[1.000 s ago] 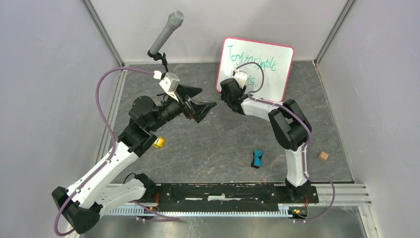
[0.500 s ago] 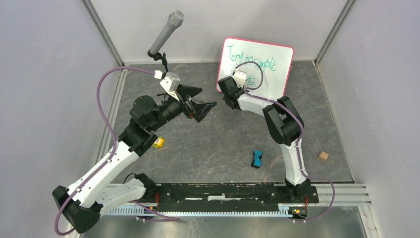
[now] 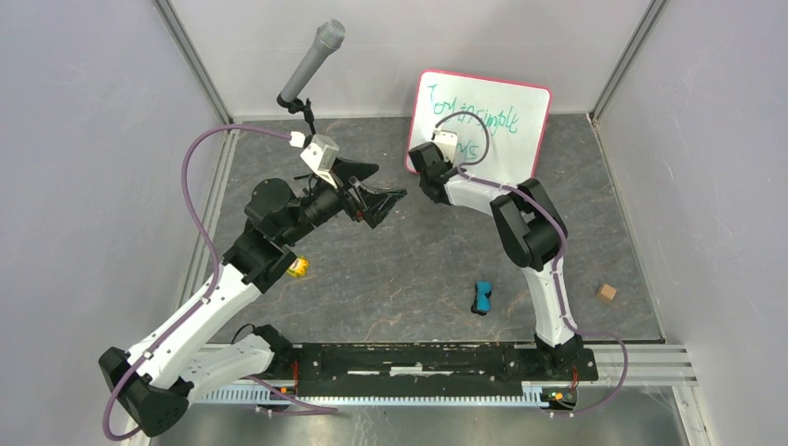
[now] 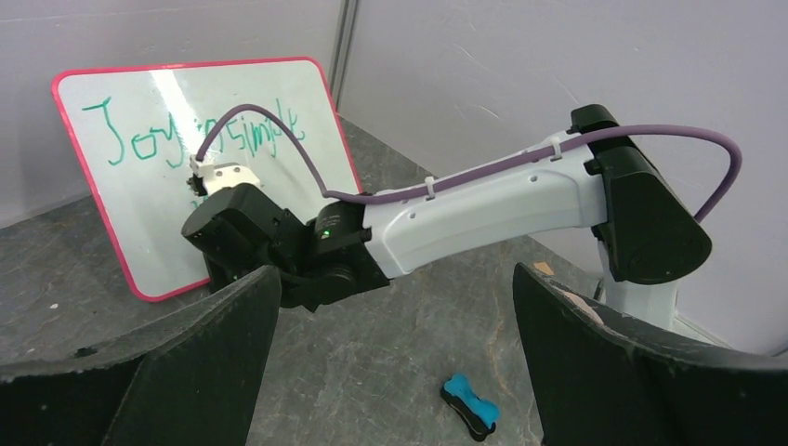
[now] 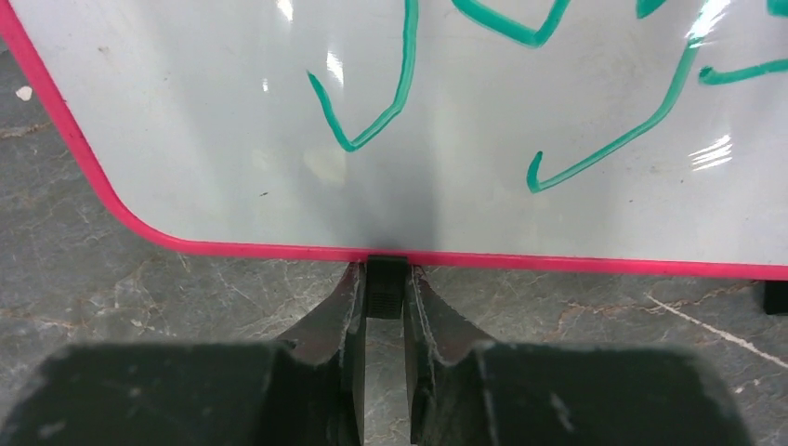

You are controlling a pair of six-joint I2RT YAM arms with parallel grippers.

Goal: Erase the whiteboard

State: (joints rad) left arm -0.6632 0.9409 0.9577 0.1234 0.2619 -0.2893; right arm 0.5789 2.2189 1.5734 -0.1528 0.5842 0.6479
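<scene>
The white rectangular whiteboard (image 3: pixel 492 130), pink-framed with green writing, stands upper right of centre in the top view. The right gripper (image 5: pixel 383 279) pinches the small black foot (image 5: pixel 385 290) on its lower edge. The left gripper (image 4: pixel 392 279) gapes wide, well apart from the board.

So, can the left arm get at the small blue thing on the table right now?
Probably yes: the left gripper is open and empty, with bare table between it and the blue thing; the right arm stands beside it.

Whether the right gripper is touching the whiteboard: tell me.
Touching. The right wrist view shows the right gripper closed on the black foot under the whiteboard, both fingers against its sides.
</scene>
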